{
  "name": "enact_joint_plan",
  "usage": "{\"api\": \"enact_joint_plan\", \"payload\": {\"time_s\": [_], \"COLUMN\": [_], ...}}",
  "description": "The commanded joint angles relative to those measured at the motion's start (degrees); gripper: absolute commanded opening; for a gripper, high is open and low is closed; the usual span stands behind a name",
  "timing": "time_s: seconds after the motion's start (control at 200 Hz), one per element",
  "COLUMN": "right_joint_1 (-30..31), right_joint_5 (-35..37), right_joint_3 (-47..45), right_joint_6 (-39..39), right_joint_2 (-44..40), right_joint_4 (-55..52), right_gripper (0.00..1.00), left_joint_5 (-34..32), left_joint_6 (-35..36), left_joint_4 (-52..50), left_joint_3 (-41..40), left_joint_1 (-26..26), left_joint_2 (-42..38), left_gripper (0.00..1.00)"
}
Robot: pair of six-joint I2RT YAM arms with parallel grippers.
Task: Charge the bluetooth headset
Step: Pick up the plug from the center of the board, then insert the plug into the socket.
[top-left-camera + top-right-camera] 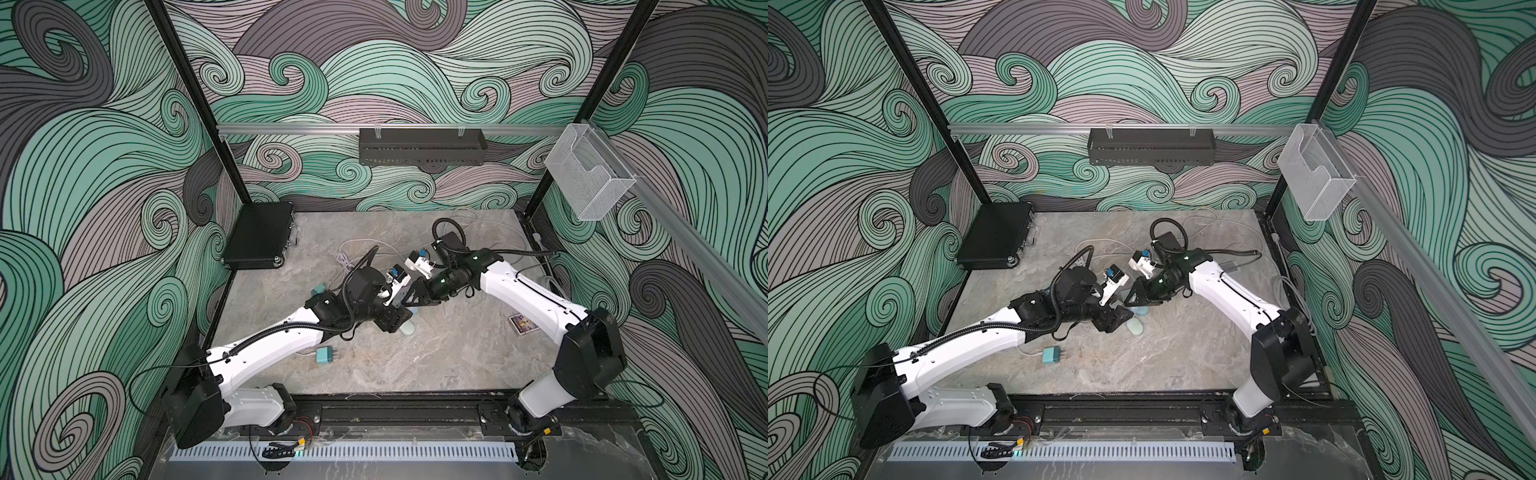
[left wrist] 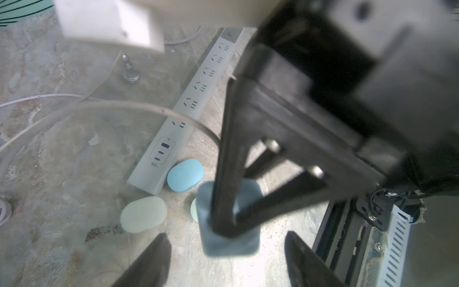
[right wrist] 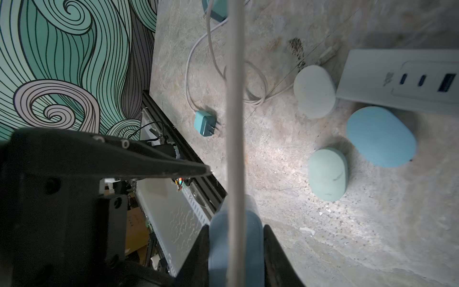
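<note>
Robot lab: framed, patterned-wall enclosure (image 1: 201,104)

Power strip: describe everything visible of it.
The power strip is a long white bar, plastic by its look, lying flat on the table. Mains sockets run along its top, a round button sits at one end, and a panel at the other end holds one blue USB port and two small oval ports. No plug shows in it. A blue oval case lies against the panel end.
</note>
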Motion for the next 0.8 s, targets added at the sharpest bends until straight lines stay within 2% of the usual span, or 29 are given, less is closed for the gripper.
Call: {"api": "enact_joint_plan", "payload": {"time_s": [0.0,0.095,0.225,0.405,0.52,0.65,0.796], "right_joint_1": [-3.63,-5.29,-5.99,-8.54,-9.73,-10.68,-11.47], "right_joint_5": [2.79,4.13,6.37,6.07,8.35,7.66,6.64], "right_joint_3": [4.04,6.83,8.68,13.92,14.23,14.46,15.17], "right_joint_6": [-11.95,-23.17,-42.54,-59.40,-66.91,-75.13,-78.86], "right_joint_2": [1.43,2.74,4.15,8.47,10.43,12.64,15.31], "right_joint_4": [-1.10,-1.49,-1.93,-7.51,-8.21,-9.38,-9.51], "right_gripper": [0.06,0.07,0.06,0.03,0.03,0.04,0.04], "left_joint_5": [1.54,2.91,2.73,3.10,2.99,3.45,5.77], "left_joint_6": [-3.08,-6.97,-12.36,-15.29,-15.62,-16.00,-15.18], "left_joint_4": [-4.78,-6.95,-7.62,-7.50,-6.32,-6.59,-6.12], "left_joint_3": [0.13,-1.49,-4.77,-7.11,-7.85,-7.04,-6.05], "left_joint_1": [1.24,2.33,3.81,4.91,5.87,7.78,9.79], "left_joint_2": [-4.36,-6.31,-8.25,-10.47,-11.13,-9.44,-7.07], "left_gripper": [0.73,0.73,0.71,0.67,0.67,0.66,0.66]}}
